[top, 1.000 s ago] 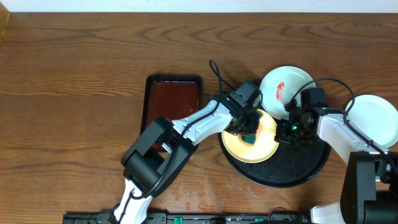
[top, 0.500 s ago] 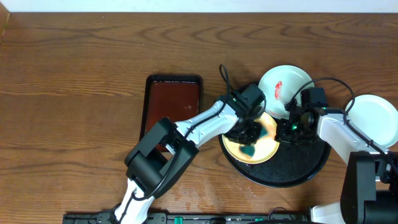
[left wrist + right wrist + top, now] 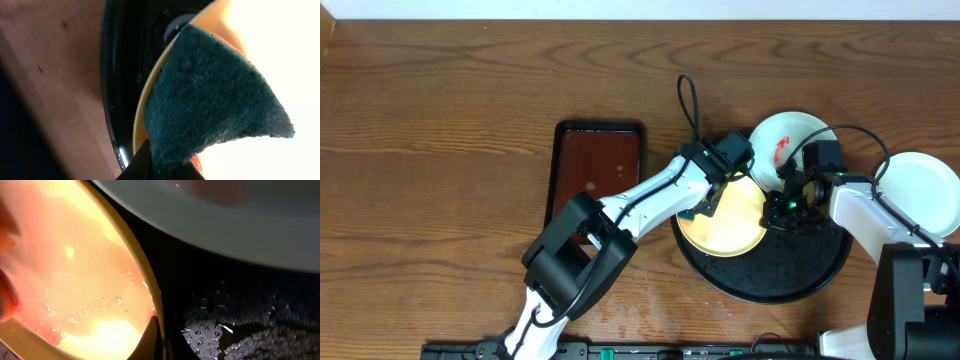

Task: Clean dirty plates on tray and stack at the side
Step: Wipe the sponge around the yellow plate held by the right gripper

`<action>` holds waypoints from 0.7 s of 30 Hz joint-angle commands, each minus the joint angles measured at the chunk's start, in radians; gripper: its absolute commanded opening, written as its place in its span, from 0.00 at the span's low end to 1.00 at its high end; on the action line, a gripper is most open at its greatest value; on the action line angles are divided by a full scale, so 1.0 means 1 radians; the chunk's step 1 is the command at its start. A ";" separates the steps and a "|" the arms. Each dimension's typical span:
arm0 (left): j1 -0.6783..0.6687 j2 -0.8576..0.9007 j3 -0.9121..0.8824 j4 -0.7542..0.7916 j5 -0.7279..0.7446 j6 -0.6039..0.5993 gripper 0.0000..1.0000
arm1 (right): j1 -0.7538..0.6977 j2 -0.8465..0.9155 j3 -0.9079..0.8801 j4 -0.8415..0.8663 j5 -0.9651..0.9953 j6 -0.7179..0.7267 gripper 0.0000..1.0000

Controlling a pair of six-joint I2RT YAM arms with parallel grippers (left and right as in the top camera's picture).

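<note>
A pale yellow plate (image 3: 730,222) lies on the left part of the black tray (image 3: 800,272). My left gripper (image 3: 712,203) is shut on a dark green sponge (image 3: 210,100), which rests on the plate's back-left rim (image 3: 141,107). My right gripper (image 3: 778,207) is shut on the yellow plate's right rim (image 3: 150,292), one finger (image 3: 151,337) inside the rim. A white plate with a red smear (image 3: 786,146) leans over the tray's back edge. Another white plate (image 3: 923,192) sits on the table right of the tray.
A rectangular reddish-brown tray (image 3: 598,160) lies left of the black tray, under my left arm. The black tray's surface (image 3: 245,325) is wet with droplets. A black cable (image 3: 692,100) loops above the left wrist.
My left gripper has drawn the sponge from the middle of the yellow plate to its back-left rim. The right gripper has kept its hold on the rim.
</note>
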 commanded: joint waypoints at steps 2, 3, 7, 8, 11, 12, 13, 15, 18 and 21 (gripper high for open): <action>0.027 0.021 -0.002 0.044 0.021 0.046 0.07 | -0.003 0.018 -0.004 0.010 0.127 0.007 0.01; 0.027 0.022 -0.003 0.067 0.114 0.046 0.07 | -0.003 0.018 -0.004 0.010 0.127 0.007 0.01; 0.021 0.031 -0.014 0.165 0.430 0.045 0.07 | -0.003 0.018 -0.004 0.009 0.127 0.007 0.01; 0.018 0.036 -0.014 0.181 0.472 0.040 0.08 | -0.003 0.018 -0.004 0.009 0.127 0.007 0.01; -0.009 0.065 -0.014 0.227 0.590 0.026 0.08 | -0.003 0.018 -0.004 0.010 0.127 0.007 0.01; -0.018 0.071 -0.014 0.237 0.616 0.026 0.08 | -0.003 0.018 -0.004 0.010 0.127 0.007 0.01; -0.028 0.079 -0.015 0.245 0.637 0.026 0.08 | -0.003 0.018 -0.004 0.010 0.127 0.007 0.01; -0.047 0.085 -0.015 0.246 0.650 0.027 0.07 | -0.003 0.018 -0.004 0.009 0.127 0.007 0.01; -0.068 0.085 -0.014 0.238 0.648 0.035 0.07 | -0.003 0.018 -0.004 0.008 0.127 0.007 0.01; -0.057 0.085 -0.014 0.207 0.613 0.025 0.07 | -0.003 0.018 -0.004 0.007 0.127 0.007 0.01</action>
